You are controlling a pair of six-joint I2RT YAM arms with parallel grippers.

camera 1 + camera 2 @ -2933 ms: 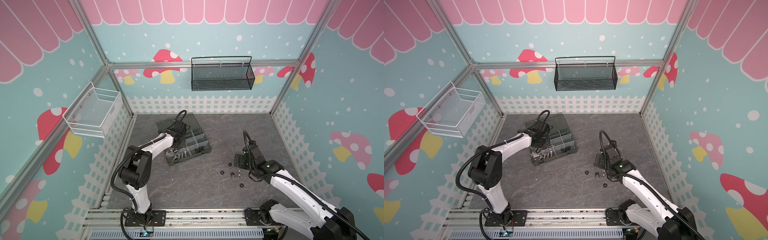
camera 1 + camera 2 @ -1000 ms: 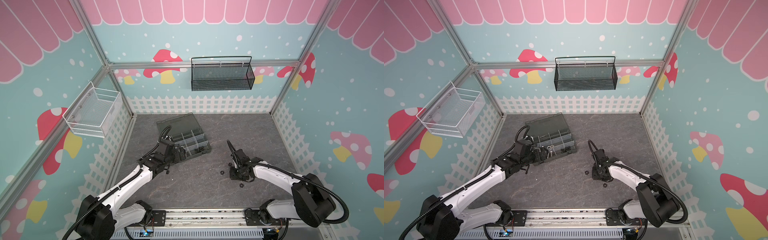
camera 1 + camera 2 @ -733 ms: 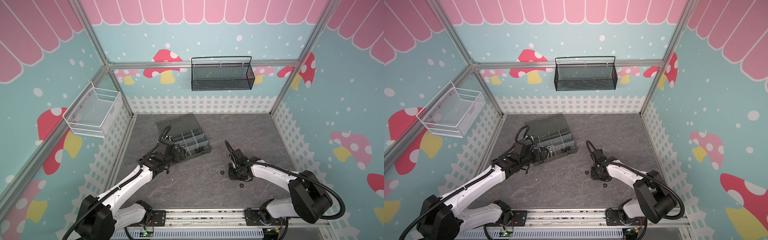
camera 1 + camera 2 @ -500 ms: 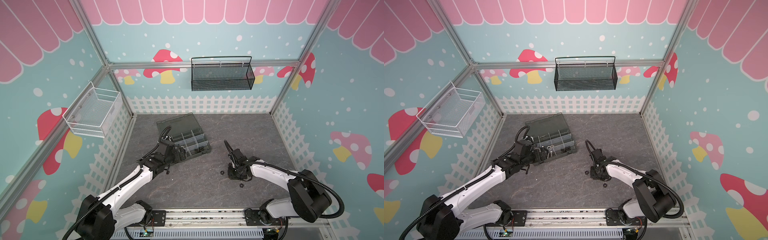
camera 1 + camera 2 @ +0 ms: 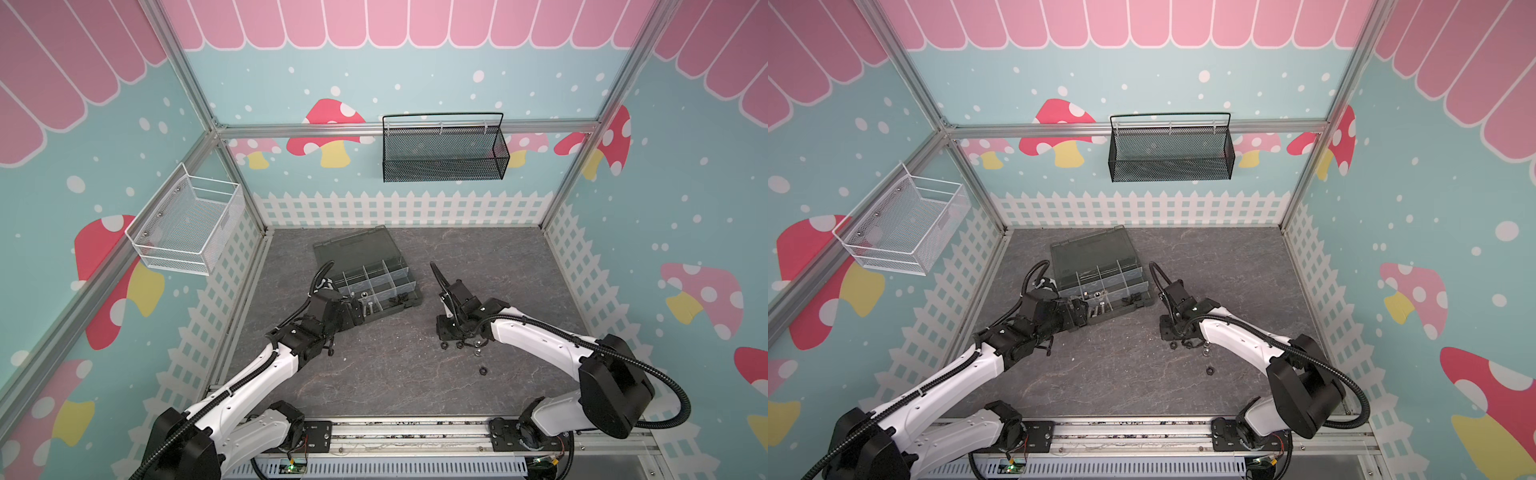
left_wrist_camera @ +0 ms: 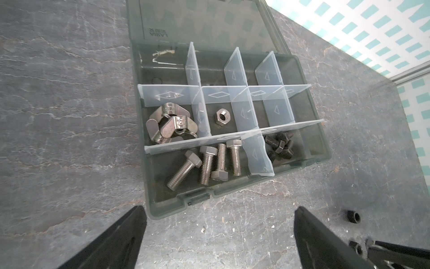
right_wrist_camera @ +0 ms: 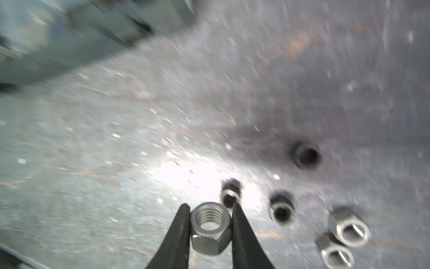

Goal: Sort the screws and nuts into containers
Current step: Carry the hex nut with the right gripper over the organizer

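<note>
In the right wrist view my right gripper is shut on a silver hex nut, just over the grey floor. More nuts lie close by: black ones and two silver ones. In both top views this gripper sits at the left end of the loose nuts. The containers are compartments of a smoky box holding silver screws, black screws, wing nuts and one silver nut. My left gripper is open and empty at the box's front edge.
The box's lid lies open behind it. One black nut rests apart, nearer the front rail. A white wire basket hangs on the left wall and a black mesh basket on the back wall.
My right gripper has closed on the silver nut and edged slightly left. The left arm has edged further back over the last second, after coming back from over the box.
</note>
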